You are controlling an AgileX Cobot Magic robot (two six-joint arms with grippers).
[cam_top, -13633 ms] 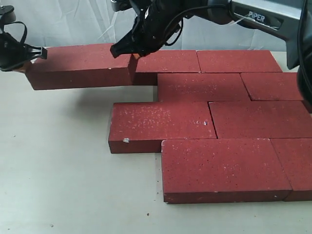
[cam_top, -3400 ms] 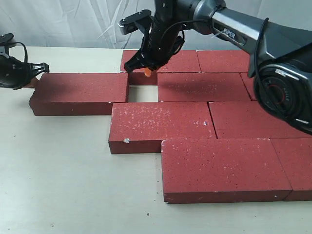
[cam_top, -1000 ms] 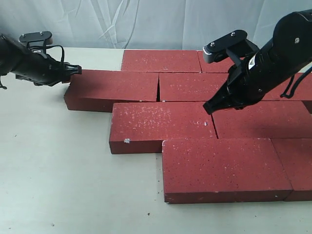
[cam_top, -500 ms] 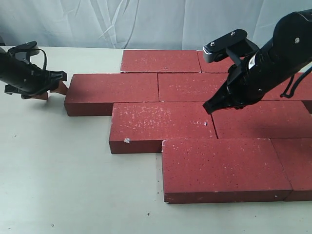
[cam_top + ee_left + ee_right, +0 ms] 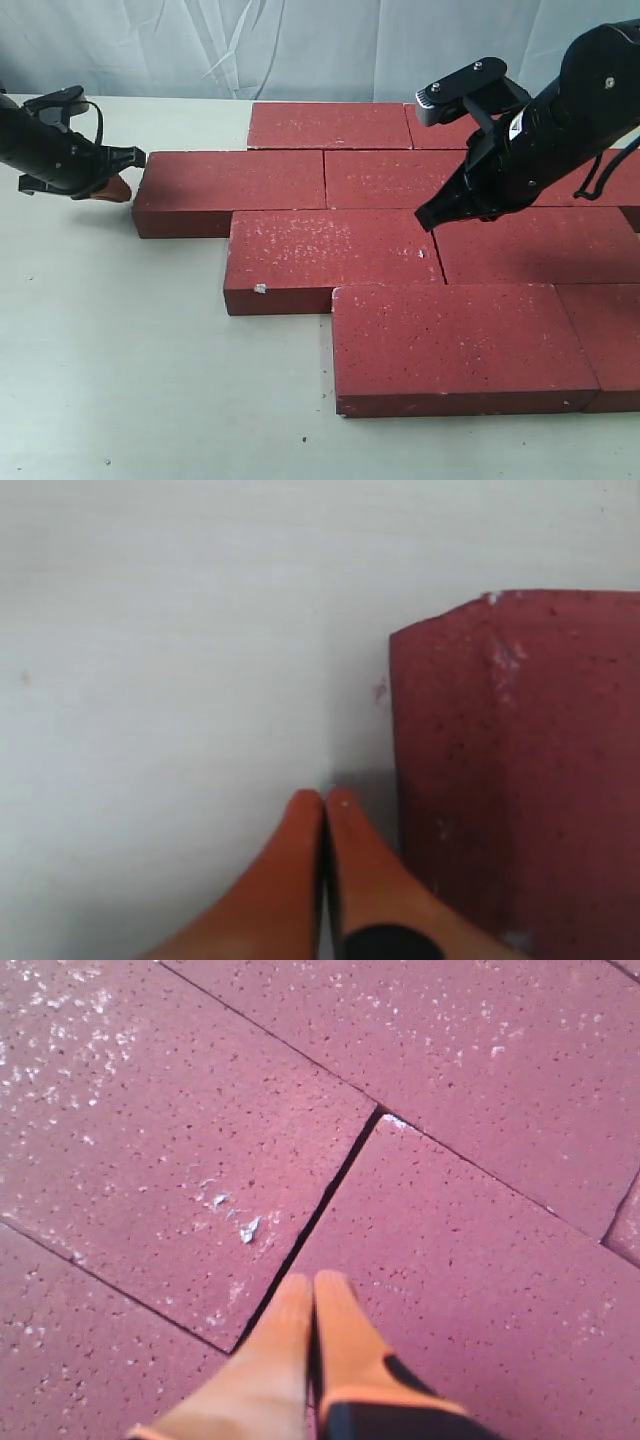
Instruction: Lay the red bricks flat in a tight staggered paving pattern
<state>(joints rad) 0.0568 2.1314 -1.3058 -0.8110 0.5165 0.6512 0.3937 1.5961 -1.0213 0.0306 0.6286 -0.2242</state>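
Observation:
Several dark red bricks (image 5: 330, 264) lie flat in staggered rows on the pale table (image 5: 140, 360). The leftmost brick of the second row (image 5: 235, 185) butts against its neighbour. My left gripper (image 5: 122, 178) is shut and empty, low on the table just off that brick's left end (image 5: 520, 760); its orange fingertips (image 5: 343, 810) almost touch the brick. My right gripper (image 5: 428, 219) is shut and empty too, hovering over a seam (image 5: 322, 1205) between two bricks of the third row.
A white cloth backdrop (image 5: 300, 45) hangs behind the table. Bare table surface lies to the left and in front of the bricks. The paving runs past the right edge of the exterior view.
The left brick has slid right and dropped flat against its neighbour, closing the gap. My left gripper pulled back off its end and then edged closer. The right arm moved well to the right.

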